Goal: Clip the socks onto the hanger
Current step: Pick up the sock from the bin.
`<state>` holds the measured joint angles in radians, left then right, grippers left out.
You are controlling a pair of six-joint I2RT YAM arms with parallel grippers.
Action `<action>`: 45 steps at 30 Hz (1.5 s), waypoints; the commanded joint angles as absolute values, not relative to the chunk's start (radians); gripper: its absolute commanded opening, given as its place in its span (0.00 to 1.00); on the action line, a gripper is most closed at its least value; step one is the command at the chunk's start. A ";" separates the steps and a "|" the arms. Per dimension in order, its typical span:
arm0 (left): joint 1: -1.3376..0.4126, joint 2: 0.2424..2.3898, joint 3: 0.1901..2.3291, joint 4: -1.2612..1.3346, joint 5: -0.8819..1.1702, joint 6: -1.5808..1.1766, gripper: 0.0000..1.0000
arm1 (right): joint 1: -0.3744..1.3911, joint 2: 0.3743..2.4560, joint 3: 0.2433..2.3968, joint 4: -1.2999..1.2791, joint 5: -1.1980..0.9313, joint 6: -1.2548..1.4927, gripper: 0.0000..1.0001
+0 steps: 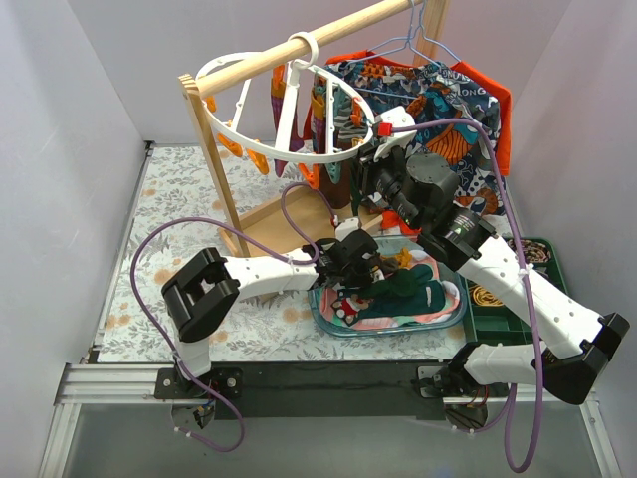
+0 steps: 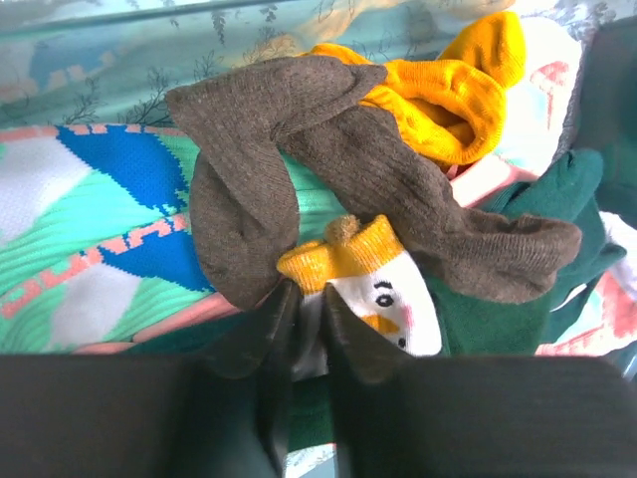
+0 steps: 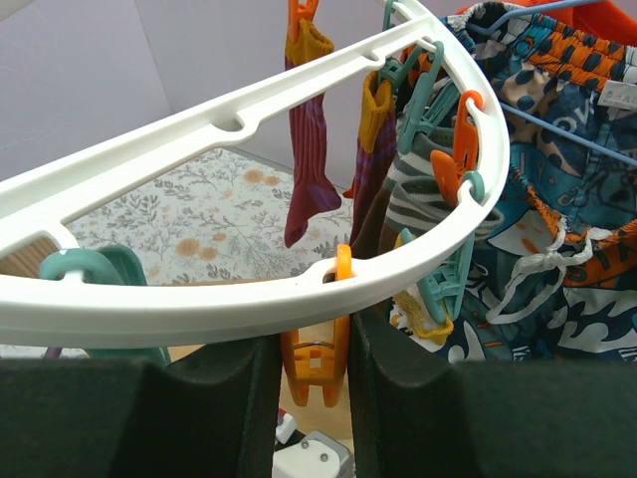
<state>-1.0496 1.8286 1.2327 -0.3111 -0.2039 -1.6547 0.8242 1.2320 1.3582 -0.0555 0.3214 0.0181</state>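
the left gripper (image 2: pixel 309 299) is down in a clear tray (image 1: pixel 328 324) of loose socks at the near middle of the flowered tablecloth (image 1: pixel 169 249). its jaws are drawn in to a narrow slit, pinching the white edge of a penguin sock (image 2: pixel 398 299) with a yellow cap. the left finger (image 2: pixel 261 334) also touches the toe of a folded brown sock (image 2: pixel 249 199) lying over the heap. a yellow sock (image 2: pixel 448 90) sits behind the brown one, a dark green sock (image 2: pixel 508 319) lies to the right, and a striped blue and mint sock (image 2: pixel 100 229) lies beneath. the right gripper (image 3: pixel 314 344) is raised to the white ring hanger (image 3: pixel 249 299), which hangs by its hook from the wooden rail (image 1: pixel 299 50). its two fingers press on either side of an orange clip (image 3: pixel 317 363) dangling just under the ring's near rim. a maroon sock (image 3: pixel 309 149) and a grey striped sock (image 3: pixel 418 199) already hang from pegs farther along the ring. the patterned orange and blue shirt (image 1: pixel 458 110) hangs behind it on a wire hanger.
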 commanded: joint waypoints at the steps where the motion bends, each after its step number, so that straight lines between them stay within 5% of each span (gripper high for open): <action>1: -1.054 1.821 1.258 -0.321 -0.199 -1.646 0.08 | 0.819 1.227 1.353 -0.009 0.314 0.020 0.01; 2: -1.054 1.809 1.252 -0.321 -0.207 -1.647 0.00 | 0.818 1.224 1.353 -0.009 0.314 0.020 0.01; 9: -1.058 1.605 1.160 -0.278 -0.353 -1.537 0.00 | 0.816 1.218 1.358 -0.011 0.311 0.015 0.01; 19: -0.977 1.283 0.832 0.341 -0.309 -1.197 0.00 | 0.808 1.221 1.377 -0.011 0.284 0.021 0.01; 31: -0.819 1.305 0.741 0.863 -0.017 -0.980 0.00 | 0.801 1.198 1.364 -0.009 0.264 0.038 0.01; 45: -0.723 1.365 0.805 0.971 0.140 -1.054 0.00 | 0.778 1.184 1.344 0.020 0.218 0.038 0.01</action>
<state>-0.7353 1.3705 0.7559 0.9195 0.0921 -1.0344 0.7856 1.2144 1.3571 -0.0483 0.2401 0.0273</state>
